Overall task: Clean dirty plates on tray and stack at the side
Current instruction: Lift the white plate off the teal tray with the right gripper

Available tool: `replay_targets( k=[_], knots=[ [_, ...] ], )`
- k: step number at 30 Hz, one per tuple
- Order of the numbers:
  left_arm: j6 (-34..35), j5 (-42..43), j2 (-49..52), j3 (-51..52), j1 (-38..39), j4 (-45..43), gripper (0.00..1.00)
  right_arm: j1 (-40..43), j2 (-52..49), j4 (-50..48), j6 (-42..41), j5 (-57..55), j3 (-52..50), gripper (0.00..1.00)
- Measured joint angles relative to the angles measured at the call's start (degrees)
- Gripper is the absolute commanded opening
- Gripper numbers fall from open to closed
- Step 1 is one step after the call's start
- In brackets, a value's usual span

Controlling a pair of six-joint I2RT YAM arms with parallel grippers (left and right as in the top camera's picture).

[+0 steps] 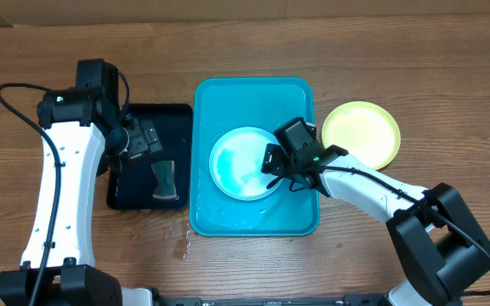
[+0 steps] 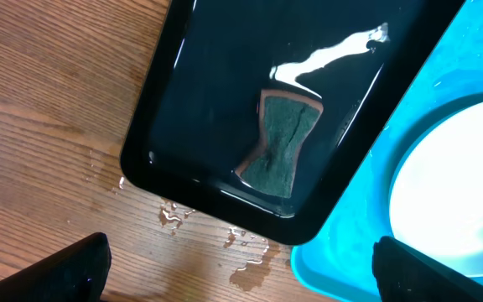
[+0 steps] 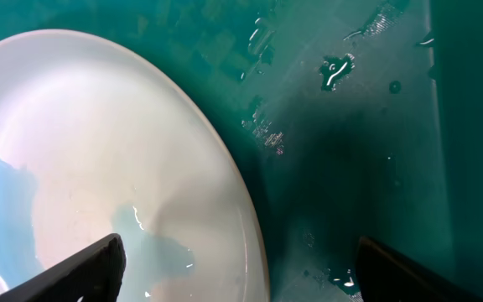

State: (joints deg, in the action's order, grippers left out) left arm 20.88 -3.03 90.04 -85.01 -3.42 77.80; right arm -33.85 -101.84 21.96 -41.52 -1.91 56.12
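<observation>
One yellow-green plate [image 1: 361, 133] sits beside the turquoise tray [image 1: 253, 93] — seemingly finished; a light blue plate [image 1: 243, 161] lies inside it, probably unwashed. Right gripper [image 3: 250, 268], spread wide and empty, hovers over that plate's rim — left gripper [image 2: 241, 277], likewise, near the sponge [image 2: 282, 143].

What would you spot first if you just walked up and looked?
The big turquoise tray in the middle, wet, with a light blue plate lying in it and the right gripper open over the plate's edge. Next come the yellow plate on the table to the tray's right, and the sponge in the black tray on the left.
</observation>
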Motion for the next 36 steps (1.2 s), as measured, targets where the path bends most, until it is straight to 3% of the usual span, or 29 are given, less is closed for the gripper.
replay_targets(
  k=[4,5,9,15,19,31,36],
  knots=[
    [0.0,0.0,0.09,0.0,0.0,0.0,1.0,0.0,0.0,0.04,-0.02,0.0,0.02,0.9],
    [0.0,0.0,0.09,0.0,0.0,0.0,1.0,0.0,0.0,0.02,-0.02,0.02,0.02,0.85],
    [0.0,-0.02,0.09,0.0,0.0,-0.04,1.0,0.0,-0.02,0.59,0.33,0.11,-0.02,0.43],
    [0.02,0.15,0.09,0.02,0.0,-0.02,1.0,0.0,-0.02,0.63,-0.15,0.15,-0.07,0.25],
    [0.0,0.22,0.09,0.02,0.0,-0.02,1.0,0.0,-0.02,0.68,0.11,0.13,-0.07,0.04],
    [0.0,0.24,0.09,0.02,0.0,0.0,1.0,0.11,0.0,-2.82,0.76,0.7,0.07,0.04],
    [0.0,0.24,0.09,0.02,0.0,0.0,1.0,0.55,0.35,2.29,1.68,1.49,3.85,0.04]
  ],
)
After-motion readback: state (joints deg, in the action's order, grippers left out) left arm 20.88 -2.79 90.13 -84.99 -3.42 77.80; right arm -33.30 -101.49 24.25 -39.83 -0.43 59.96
